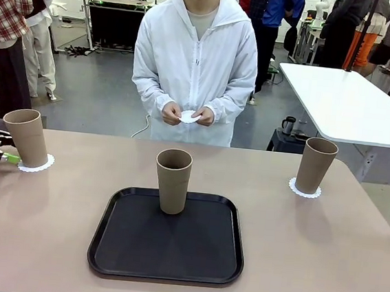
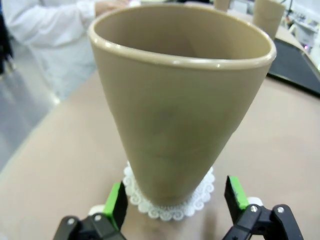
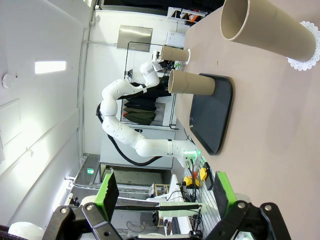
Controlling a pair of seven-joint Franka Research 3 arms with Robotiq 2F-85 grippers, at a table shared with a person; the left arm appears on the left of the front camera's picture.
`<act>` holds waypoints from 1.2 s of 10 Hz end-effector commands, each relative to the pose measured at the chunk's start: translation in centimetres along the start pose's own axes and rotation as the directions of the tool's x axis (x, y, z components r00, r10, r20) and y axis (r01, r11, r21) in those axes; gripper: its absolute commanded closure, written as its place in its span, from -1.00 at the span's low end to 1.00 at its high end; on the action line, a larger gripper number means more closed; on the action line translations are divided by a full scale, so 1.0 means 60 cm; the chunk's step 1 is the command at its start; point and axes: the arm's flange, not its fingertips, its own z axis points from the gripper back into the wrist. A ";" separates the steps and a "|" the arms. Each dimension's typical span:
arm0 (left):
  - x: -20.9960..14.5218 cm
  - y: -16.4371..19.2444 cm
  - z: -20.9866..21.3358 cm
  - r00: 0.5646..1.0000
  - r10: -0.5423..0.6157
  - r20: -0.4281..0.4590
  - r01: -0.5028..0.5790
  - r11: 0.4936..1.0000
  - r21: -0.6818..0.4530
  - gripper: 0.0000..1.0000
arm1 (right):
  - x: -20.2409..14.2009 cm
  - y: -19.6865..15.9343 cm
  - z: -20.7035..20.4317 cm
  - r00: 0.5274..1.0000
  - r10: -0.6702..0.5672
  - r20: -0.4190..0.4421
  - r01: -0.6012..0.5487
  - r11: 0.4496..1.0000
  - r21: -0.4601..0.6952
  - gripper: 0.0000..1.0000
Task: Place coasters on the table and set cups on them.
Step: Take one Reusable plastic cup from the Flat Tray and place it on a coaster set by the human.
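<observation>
The table is a wide tan top with a person standing at its far side; other people and benches stand in the room beyond.

Two settings look finished to me. The left cup stands upright on the left coaster at the far left, and the right cup stands on the right coaster at the far right. In each case the lacy edge shows around the base, so the cup sits fairly centred.

The middle cup stands on the tray, at its far edge. I take it to be waiting there because it has no coaster on the table yet. The person's hands hold the third coaster in front of the body, above the table's far edge, and I judge it is meant for that cup.

My left gripper is spread wide low at the left cup's base. Its green pads stand on either side, clear of the cup wall, so it grips nothing. That reads as a cup set down and let go, though the pads are close enough to tip it if I pull away carelessly.

My right gripper is also spread wide and empty, hanging off the right end of the table with the right cup ahead of it. From there it is free to go for the middle cup once the third coaster is laid.
</observation>
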 end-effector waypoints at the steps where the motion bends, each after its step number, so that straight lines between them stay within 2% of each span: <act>1: 0.024 -0.010 0.010 0.994 0.038 -0.101 -0.039 0.999 -0.002 -1.00 | 0.000 0.001 0.001 1.000 -0.004 0.001 0.004 1.000 -0.003 -1.00; 3: 0.047 -0.025 0.043 0.979 0.070 -0.193 -0.064 0.997 0.039 -1.00 | 0.000 0.001 0.001 1.000 -0.004 0.001 0.004 1.000 -0.003 -1.00; 4: 0.071 -0.039 0.070 0.956 0.139 -0.258 -0.119 0.989 0.092 -1.00 | 0.000 0.001 0.001 1.000 -0.004 0.001 0.004 1.000 -0.003 -1.00; 6: 0.158 -0.091 0.136 0.872 0.302 -0.384 -0.222 0.945 0.240 -1.00 | 0.000 0.001 0.001 1.000 -0.004 0.001 0.004 1.000 -0.003 -1.00; 7: 0.210 -0.120 0.166 0.877 0.308 -0.368 -0.208 0.935 0.287 -1.00 | 0.000 0.001 0.001 1.000 -0.004 0.001 0.004 1.000 -0.003 -1.00; 8: 0.258 -0.145 0.185 0.866 0.316 -0.389 -0.187 0.924 0.333 -1.00 | 0.000 0.001 0.001 1.000 -0.004 0.001 0.004 1.000 -0.003 -1.00; 9: 0.323 -0.172 0.198 0.868 0.296 -0.398 -0.165 0.929 0.332 -1.00 | 0.000 0.001 0.001 1.000 -0.004 0.001 0.004 1.000 -0.003 -1.00; 10: 0.372 -0.199 0.202 0.843 0.324 -0.429 -0.186 0.925 0.333 -1.00 | 0.000 0.001 0.001 1.000 -0.004 0.001 0.004 1.000 -0.003 -1.00; 11: 0.415 -0.213 0.192 0.811 0.391 -0.435 -0.221 0.893 0.392 -1.00 | 0.000 0.001 0.001 1.000 -0.004 0.001 0.004 1.000 -0.003 -1.00; 12: 0.443 -0.228 0.174 0.782 0.432 -0.449 -0.255 0.879 0.402 -1.00 | 0.000 0.001 0.001 1.000 -0.004 0.001 0.004 1.000 -0.003 -1.00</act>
